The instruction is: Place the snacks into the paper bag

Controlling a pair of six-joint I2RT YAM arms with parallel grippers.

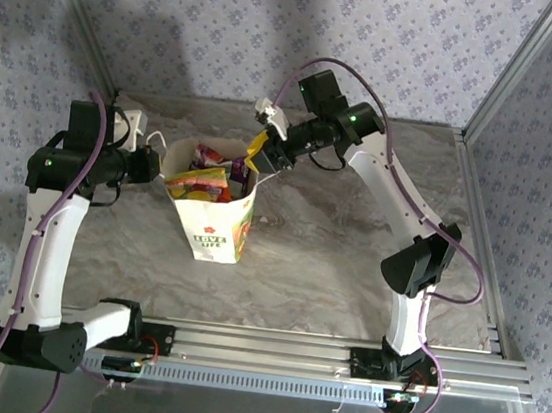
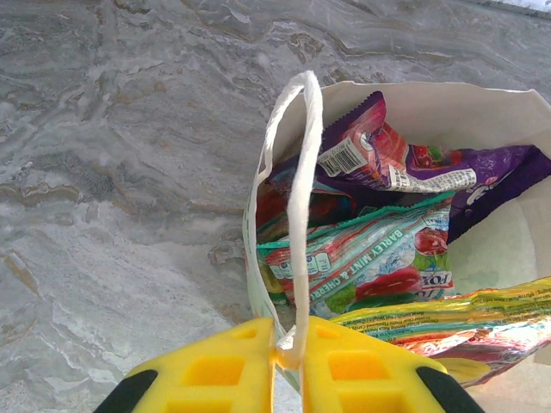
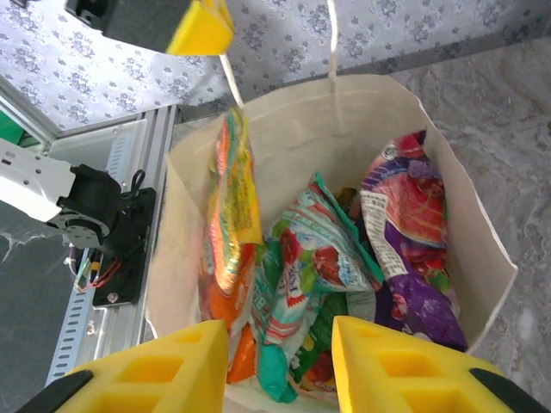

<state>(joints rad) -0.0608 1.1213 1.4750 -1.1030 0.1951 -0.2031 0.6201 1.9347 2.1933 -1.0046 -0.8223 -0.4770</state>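
The white paper bag (image 1: 215,229) stands upright on the marble table, left of centre. Several snacks (image 1: 203,186) lie inside it. The right wrist view looks down on an orange-yellow packet (image 3: 231,206) leaning on the bag's wall, a teal-green one (image 3: 323,249) and a purple one (image 3: 413,224). My left gripper (image 2: 288,340) is shut on the bag's white cord handle (image 2: 301,172), at the bag's left rim (image 1: 160,164). My right gripper (image 3: 280,331) hangs open just above the bag's mouth (image 1: 259,154) with nothing between its fingers.
The bag's second cord handle (image 3: 331,34) stands up at its other rim. An aluminium rail (image 1: 289,349) with both arm bases runs along the near edge. Metal frame posts (image 1: 503,83) and patterned walls close in the back and sides. Bare marble (image 1: 349,266) lies right of the bag.
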